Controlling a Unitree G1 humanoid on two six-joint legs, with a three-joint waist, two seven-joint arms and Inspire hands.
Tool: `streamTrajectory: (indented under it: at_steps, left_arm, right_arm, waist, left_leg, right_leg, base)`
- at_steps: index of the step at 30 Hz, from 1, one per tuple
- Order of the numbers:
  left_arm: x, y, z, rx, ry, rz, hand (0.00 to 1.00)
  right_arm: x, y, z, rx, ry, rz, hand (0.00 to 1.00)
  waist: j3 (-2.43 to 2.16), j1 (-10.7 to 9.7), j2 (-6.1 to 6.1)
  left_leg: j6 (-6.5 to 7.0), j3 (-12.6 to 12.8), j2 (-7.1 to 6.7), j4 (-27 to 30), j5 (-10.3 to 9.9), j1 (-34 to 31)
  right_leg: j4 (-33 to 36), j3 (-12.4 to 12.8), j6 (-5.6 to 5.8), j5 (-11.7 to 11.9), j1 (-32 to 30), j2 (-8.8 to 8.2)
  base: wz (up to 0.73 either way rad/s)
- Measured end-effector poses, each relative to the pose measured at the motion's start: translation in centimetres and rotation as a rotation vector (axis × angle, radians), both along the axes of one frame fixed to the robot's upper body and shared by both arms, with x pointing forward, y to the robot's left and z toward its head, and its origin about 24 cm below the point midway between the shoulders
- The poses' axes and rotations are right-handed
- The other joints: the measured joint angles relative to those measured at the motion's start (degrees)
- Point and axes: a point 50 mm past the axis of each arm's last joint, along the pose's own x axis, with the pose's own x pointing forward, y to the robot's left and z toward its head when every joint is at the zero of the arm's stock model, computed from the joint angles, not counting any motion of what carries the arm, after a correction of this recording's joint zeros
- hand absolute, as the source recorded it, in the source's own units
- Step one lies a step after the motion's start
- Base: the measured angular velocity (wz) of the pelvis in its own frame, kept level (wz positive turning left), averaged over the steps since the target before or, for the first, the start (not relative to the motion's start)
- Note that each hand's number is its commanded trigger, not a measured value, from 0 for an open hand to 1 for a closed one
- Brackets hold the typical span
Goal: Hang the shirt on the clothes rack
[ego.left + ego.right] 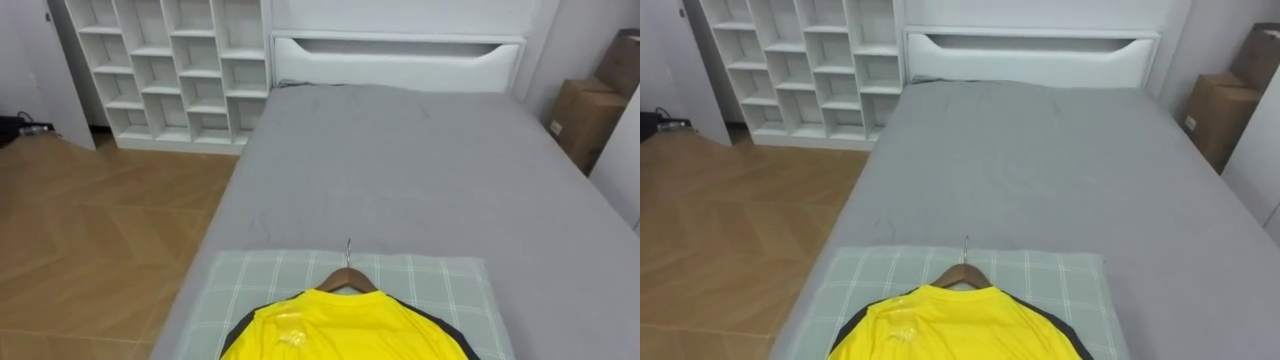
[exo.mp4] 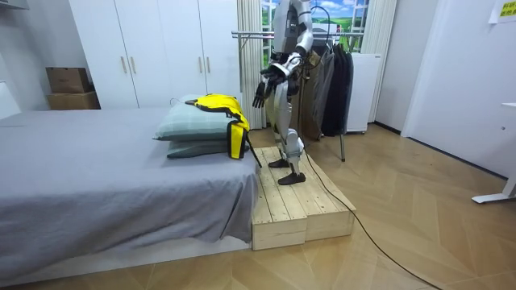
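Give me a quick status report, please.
Left hand open, empty. Yellow shirt on hanger, lying on pillows. Nothing blocking the shirt.

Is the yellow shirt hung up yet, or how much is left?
Done: the yellow shirt is already on its wooden hanger, lying on the pillow. In hand: nothing; the left hand is open. Left: pick up the hanger and hang it on the clothes rack behind the robot.

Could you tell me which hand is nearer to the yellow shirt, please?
Right, it seems: the right hand hangs open just short of the yellow shirt, on the room view's right; the left hand looks higher and further back, by the chest.
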Motion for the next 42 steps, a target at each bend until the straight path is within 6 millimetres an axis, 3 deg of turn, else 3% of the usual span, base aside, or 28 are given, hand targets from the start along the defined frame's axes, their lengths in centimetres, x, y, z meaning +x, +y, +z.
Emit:
streamTrajectory:
  at_steps: [8, 15, 21, 26, 35, 42]
  left_arm:
    - [2.4, -1.5, 1.4, 0.126, -0.038, -0.196, 0.00]
    - [3.9, -2.1, 2.0, 0.178, -0.055, -0.259, 0.00]
    - [4.7, -2.7, 2.1, 0.186, -0.055, -0.281, 0.00]
    - [5.0, -2.8, 1.9, 0.176, -0.030, -0.289, 0.00]
    - [5.1, -2.6, 1.2, 0.153, 0.041, -0.287, 0.00]
    - [5.3, -2.7, 1.3, 0.155, 0.037, -0.287, 0.00]
  right_arm:
    - [0.4, 0.0, 0.1, -0.019, 0.001, 0.073, 0.00]
    - [-0.1, -0.3, 0.0, -0.049, 0.033, 0.117, 0.00]
    - [-1.8, -0.7, -0.1, -0.081, 0.132, 0.176, 0.00]
    - [-3.0, -1.2, 0.0, -0.092, 0.200, 0.195, 0.00]
    - [-3.6, -0.8, -0.2, -0.062, 0.254, 0.225, 0.00]
    - [-3.6, -0.3, -0.3, -0.053, 0.266, 0.235, 0.00]
  waist:
    - [-0.28, -2.18, -0.40]
    - [-0.06, -2.96, 0.02]
    - [0.06, -3.70, 1.16]
    - [0.25, -4.58, 1.47]
    - [0.21, -5.61, 1.06]
    - [0.33, -5.62, 0.24]
  left_leg:
    - [0.13, 0.39, -0.02, 0.00, 0.24, 0.11]
    - [0.15, 0.61, -0.12, -0.09, 0.26, 0.67]
    - [0.16, 0.79, -0.09, -0.92, 0.25, 1.01]
    - [0.10, 2.75, 0.38, -1.56, 0.29, 1.65]
    - [0.14, 5.93, 0.61, -2.37, 0.31, 3.00]
    - [0.14, 6.71, 0.68, -2.55, 0.31, 3.11]
  right_leg:
    - [0.07, 0.28, 0.01, 0.00, -0.29, -0.10]
    - [0.06, 0.73, 0.01, 0.00, 0.14, -0.18]
    - [0.22, 1.19, 0.03, 0.01, 0.03, -0.15]
    - [0.96, 2.88, 0.03, 0.02, -0.86, 0.13]
    - [1.51, 6.23, 0.03, 0.02, -1.77, 0.36]
    - [1.50, 6.89, 0.05, 0.03, -2.11, 0.42]
  base:
    - [-0.02]
    - [-0.02]
    - [-0.02]
    - [-0.19]
    - [-0.20]
    - [-0.06]
